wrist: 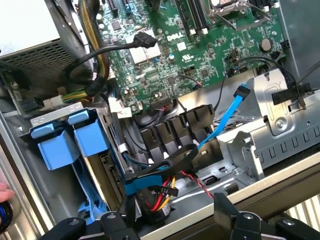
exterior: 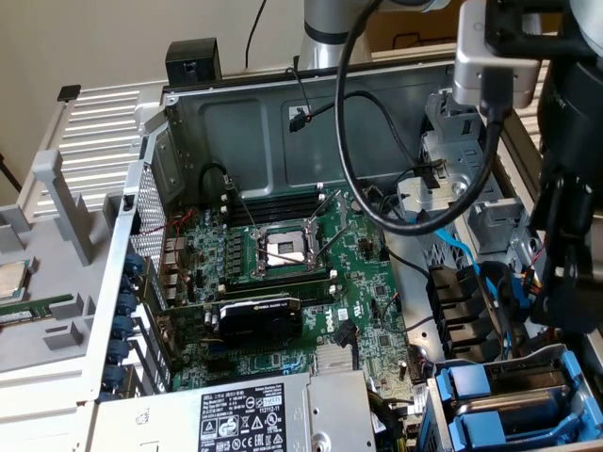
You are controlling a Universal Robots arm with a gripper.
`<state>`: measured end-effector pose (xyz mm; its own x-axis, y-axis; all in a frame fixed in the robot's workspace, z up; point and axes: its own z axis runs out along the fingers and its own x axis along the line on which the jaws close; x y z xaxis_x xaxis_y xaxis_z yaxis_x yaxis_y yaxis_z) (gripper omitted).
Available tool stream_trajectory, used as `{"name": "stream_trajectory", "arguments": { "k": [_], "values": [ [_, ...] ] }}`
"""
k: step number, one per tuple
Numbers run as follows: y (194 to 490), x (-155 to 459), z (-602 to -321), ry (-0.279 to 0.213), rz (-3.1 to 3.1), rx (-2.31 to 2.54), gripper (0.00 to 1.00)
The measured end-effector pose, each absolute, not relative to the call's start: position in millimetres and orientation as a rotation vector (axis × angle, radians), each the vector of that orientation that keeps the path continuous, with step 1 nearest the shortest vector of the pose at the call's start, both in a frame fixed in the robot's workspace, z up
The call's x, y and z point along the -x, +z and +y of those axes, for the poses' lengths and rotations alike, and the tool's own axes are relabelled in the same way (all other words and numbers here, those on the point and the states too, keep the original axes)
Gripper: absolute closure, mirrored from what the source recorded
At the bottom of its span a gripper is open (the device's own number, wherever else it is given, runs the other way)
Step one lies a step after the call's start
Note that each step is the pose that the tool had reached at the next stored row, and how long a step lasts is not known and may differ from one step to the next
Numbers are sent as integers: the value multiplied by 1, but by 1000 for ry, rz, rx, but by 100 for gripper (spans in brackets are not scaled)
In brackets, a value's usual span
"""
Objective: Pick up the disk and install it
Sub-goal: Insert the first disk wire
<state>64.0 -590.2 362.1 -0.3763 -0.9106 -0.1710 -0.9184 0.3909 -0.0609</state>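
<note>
The disk is out of view. My gripper (wrist: pixel 175 220) is open and holds nothing; its two black fingers (wrist: pixel 120 225) stand wide apart above the bundle of black and blue cables beside the drive cage. In the exterior view the gripper (exterior: pixel 565 301) hangs at that view's right edge, over the open computer case. Two bright blue plastic carrier fronts (wrist: pixel 70 142) sit side by side in the drive cage (exterior: pixel 499 400). What is inside them is hidden.
The motherboard (exterior: pixel 283 282) with an open processor socket (exterior: pixel 283 250) and a graphics card (exterior: pixel 259 320) fills the case floor. The power supply (exterior: pixel 245 414) is near the front. A blue data cable (wrist: pixel 227 117) crosses a silver metal bracket (wrist: pixel 270 120). A fingertip (wrist: pixel 4 192) shows at the wrist view's edge.
</note>
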Motion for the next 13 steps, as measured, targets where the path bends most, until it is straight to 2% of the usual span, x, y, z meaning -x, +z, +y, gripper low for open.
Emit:
{"name": "stream_trajectory", "arguments": {
  "k": [13],
  "values": [
    [361, -60, -590, 64, 2566, 1504, 27]
  ]
}}
